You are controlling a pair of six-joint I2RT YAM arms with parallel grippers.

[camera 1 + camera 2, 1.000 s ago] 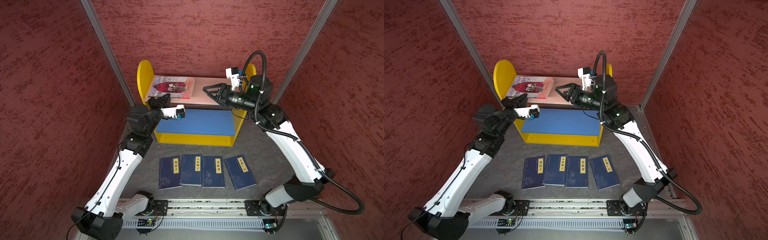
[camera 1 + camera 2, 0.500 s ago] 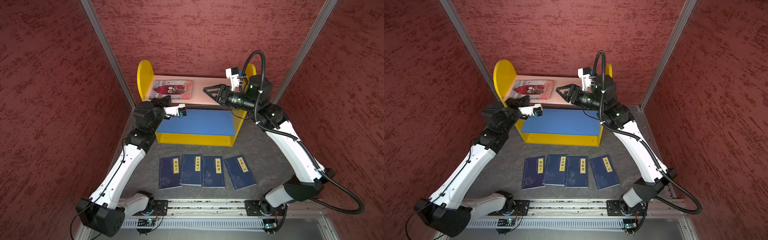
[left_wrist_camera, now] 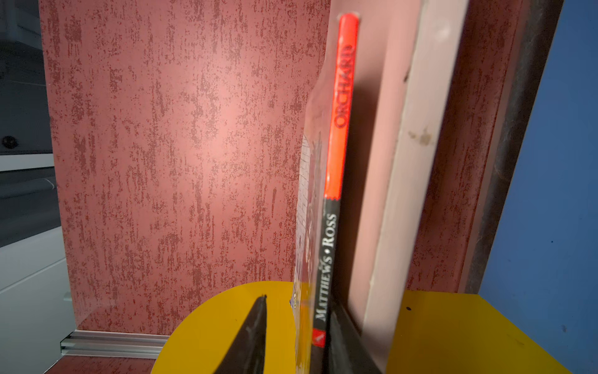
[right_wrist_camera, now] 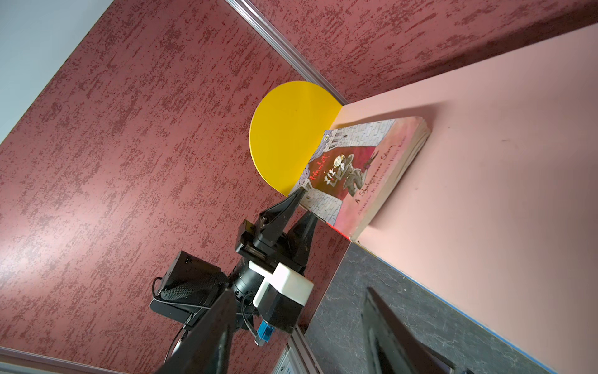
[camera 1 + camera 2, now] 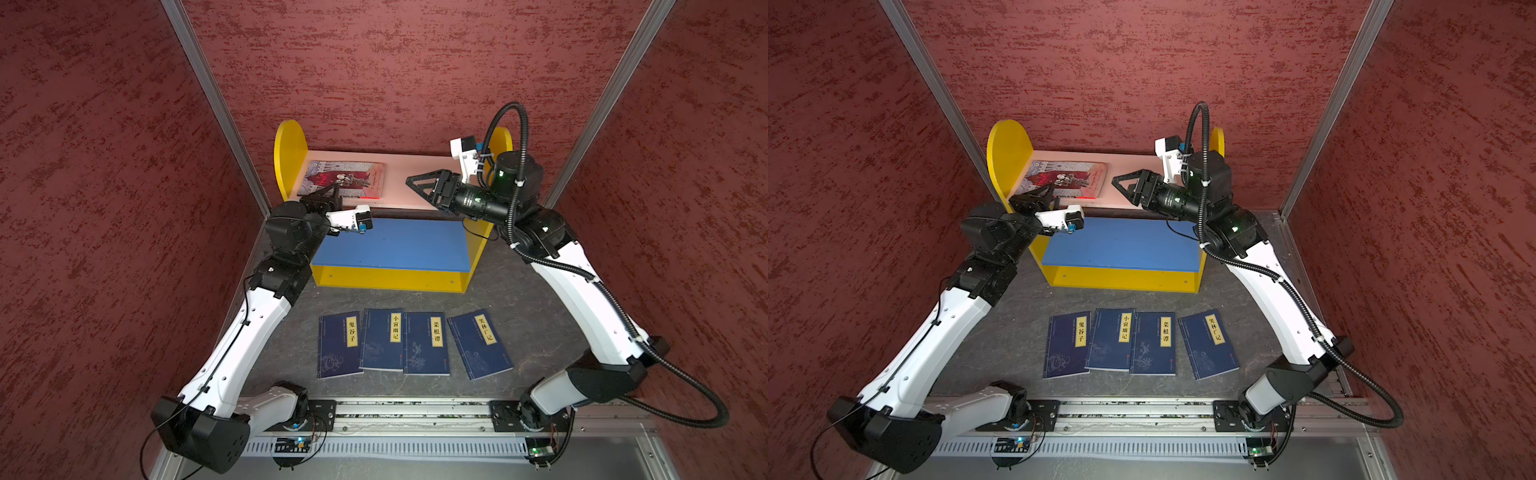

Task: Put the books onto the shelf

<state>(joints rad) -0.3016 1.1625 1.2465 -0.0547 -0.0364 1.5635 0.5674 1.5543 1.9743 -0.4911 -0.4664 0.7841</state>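
The shelf (image 5: pixel 390 279) is standing against the back wall. On its pink upper board (image 5: pixel 419 172) the red-and-grey illustrated book (image 5: pixel 347 179) is lying flat at the left end, beside the yellow side panel (image 5: pixel 289 160). Four navy books (image 5: pixel 382 343) are lying in a row on the dark floor (image 5: pixel 519 299) in front. The left gripper (image 4: pixel 307 204) is straddling the illustrated book's near corner, jaws parted, not pinching. The right gripper (image 5: pixel 417 183) is hovering by the board's right half, jaws spread, holding nothing.

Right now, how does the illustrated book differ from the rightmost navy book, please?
The illustrated book lies on the pink upper board of the shelf; the rightmost navy book lies on the table. The illustrated book shows a red picture; the navy book bears a yellow title label. Both lie flat.
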